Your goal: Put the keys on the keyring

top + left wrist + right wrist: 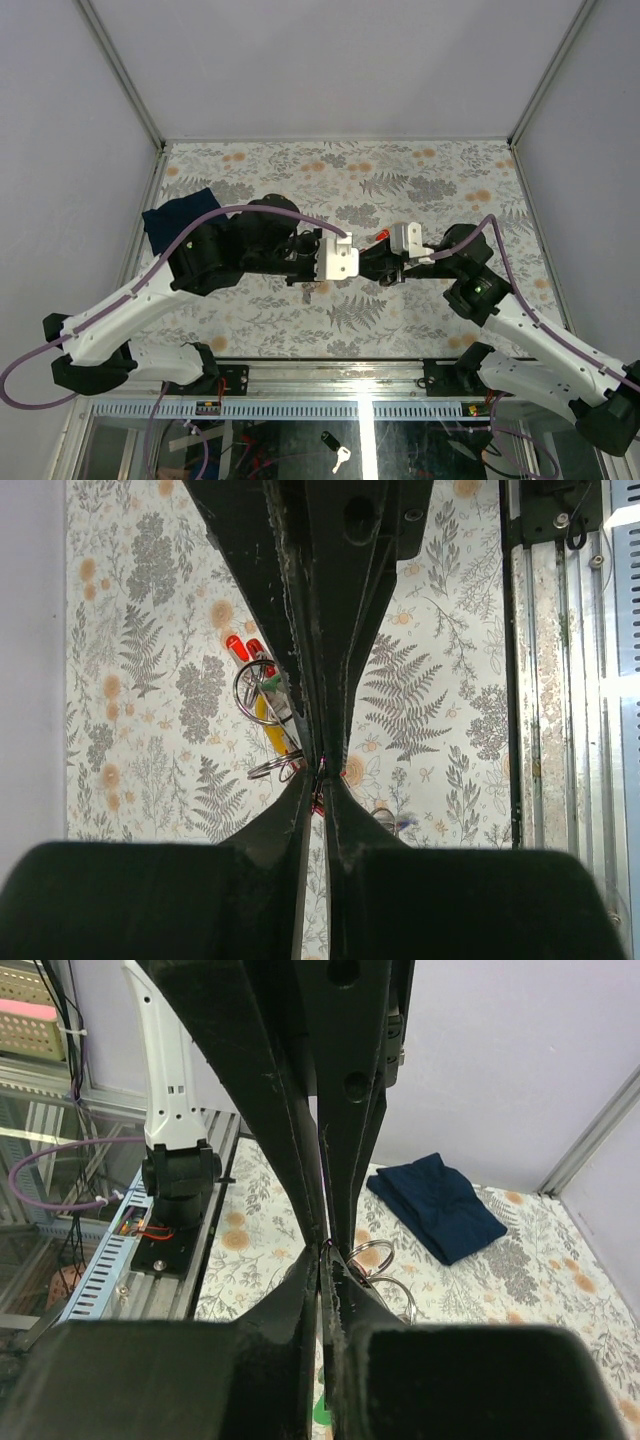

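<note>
Over the middle of the table my left gripper [352,263] and right gripper [384,264] meet tip to tip. The left gripper [322,780] is shut with a red bit of the keyring [320,801] pinched between its tips. Beside them hangs the bunch: metal rings [254,685], red tags [240,647], a yellow tag [268,720] and a lower ring [275,768]. My right gripper [322,1253] is shut too, with rings [373,1257] right behind its tips. What it pinches is hidden. One key with a blue tag [400,823] lies on the cloth.
A folded dark blue cloth [180,220] lies at the table's left, also in the right wrist view [440,1205]. The left arm's base [175,1175] stands at the near edge by the metal rail [555,680]. A green bit [322,1412] shows below the right fingers.
</note>
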